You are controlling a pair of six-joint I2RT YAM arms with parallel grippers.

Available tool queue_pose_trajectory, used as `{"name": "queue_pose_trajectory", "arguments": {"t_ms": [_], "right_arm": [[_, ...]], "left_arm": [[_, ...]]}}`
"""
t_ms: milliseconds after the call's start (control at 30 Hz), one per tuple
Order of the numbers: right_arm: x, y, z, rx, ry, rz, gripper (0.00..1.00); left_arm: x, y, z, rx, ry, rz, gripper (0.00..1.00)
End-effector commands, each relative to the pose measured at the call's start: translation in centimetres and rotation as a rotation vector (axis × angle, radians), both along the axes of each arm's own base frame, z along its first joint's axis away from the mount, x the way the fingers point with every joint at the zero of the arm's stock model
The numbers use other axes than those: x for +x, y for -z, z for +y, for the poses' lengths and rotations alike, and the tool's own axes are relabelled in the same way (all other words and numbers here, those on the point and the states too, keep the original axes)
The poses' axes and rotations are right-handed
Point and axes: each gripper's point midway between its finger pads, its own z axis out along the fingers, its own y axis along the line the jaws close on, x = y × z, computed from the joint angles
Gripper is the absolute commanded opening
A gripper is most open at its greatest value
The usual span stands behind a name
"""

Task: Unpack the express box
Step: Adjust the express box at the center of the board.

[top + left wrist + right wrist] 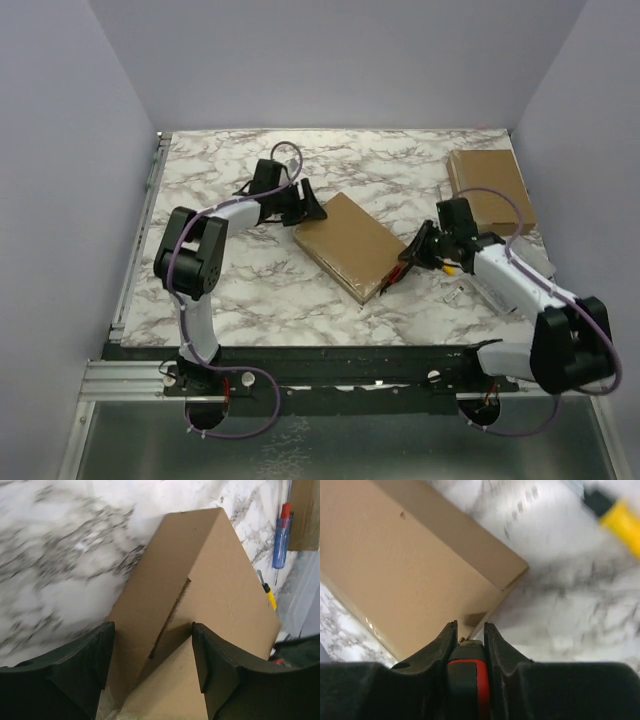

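Two brown cardboard pieces lie on the marble-patterned table (250, 290). The express box (348, 245), flat, rectangular and matte, sits askew at the table's middle with a rough dark slit along its left end, and a plain slab (490, 185) lies at the far right corner. The left fingers (80, 670) stand spread astride the box's far-left corner. The right fingers (440, 645) pinch one red-handled tool (465, 667) at the box's right edge.

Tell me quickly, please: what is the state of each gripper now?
Left gripper: open, astride a corner of the cardboard box.
Right gripper: closed, holding a red and black tool.
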Motion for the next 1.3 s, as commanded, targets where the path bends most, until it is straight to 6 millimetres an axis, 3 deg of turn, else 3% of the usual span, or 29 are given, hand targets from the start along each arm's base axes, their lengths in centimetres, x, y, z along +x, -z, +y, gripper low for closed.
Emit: {"name": "queue_pose_trajectory", "arguments": {"t_ms": [0,133,167,233,367,467,567,667,833,933,1033,1167,1267], "right_arm": [[8.4,-4.1,2.7,0.038,-0.209,-0.186,0.0],[13.5,-4.3,4.8,0.036,-0.32,-0.169,0.0],[14.9,-4.0,4.5,-0.009,-0.314,-0.171,0.0],[16.9,-3.2,1.9,-0.184,-0.251,-0.146,0.0],[17.0,-4.1,-2.8,-0.481,-0.164,-0.127,0.0],[15.1,-5.6,-4.8,-0.596,-0.116,-0.119,0.0],[12.5,-6.3,-5.9,-0.701,-0.08,-0.118,0.0],[9.4,-6.1,-5.6,-0.7,-0.068,-0.084,0.0],[5.9,-5.9,-0.1,-0.319,-0.13,-0.147,0.0],[4.9,-6.0,2.5,-0.105,-0.089,-0.155,0.0],[5.0,-5.1,4.3,0.015,-0.062,-0.141,0.0],[6.7,-4.3,5.2,0.055,-0.036,-0.129,0.0],[8.8,-4.3,5.7,0.069,-0.035,-0.153,0.0]], "left_arm": [[-3.3,-0.7,3.5,-0.032,-0.106,0.022,0.69],[-8.1,-1.1,4.1,-0.13,-0.173,0.056,0.69],[-9.4,-1.1,4.5,-0.143,-0.189,0.061,0.69],[-12.5,-0.6,5.8,-0.128,-0.215,0.067,0.71],[-16.4,-1.5,9.1,-0.045,-0.288,-0.001,0.78],[-17.1,-4.0,11.1,0.024,-0.323,-0.101,0.81],[-15.7,-7.6,11.5,0.04,-0.324,-0.21,0.84],[-13.0,-10.5,10.4,0.049,-0.264,-0.275,0.85],[-6.1,-12.5,7.7,0.08,-0.183,-0.303,0.84],[-1.9,-11.5,6.8,0.105,-0.201,-0.281,0.83],[0.6,-8.9,5.9,0.127,-0.193,-0.245,0.81],[1.1,-5.0,5.7,0.173,-0.148,-0.191,0.78],[-0.4,-1.9,6.0,0.186,-0.13,-0.114,0.77]]}}
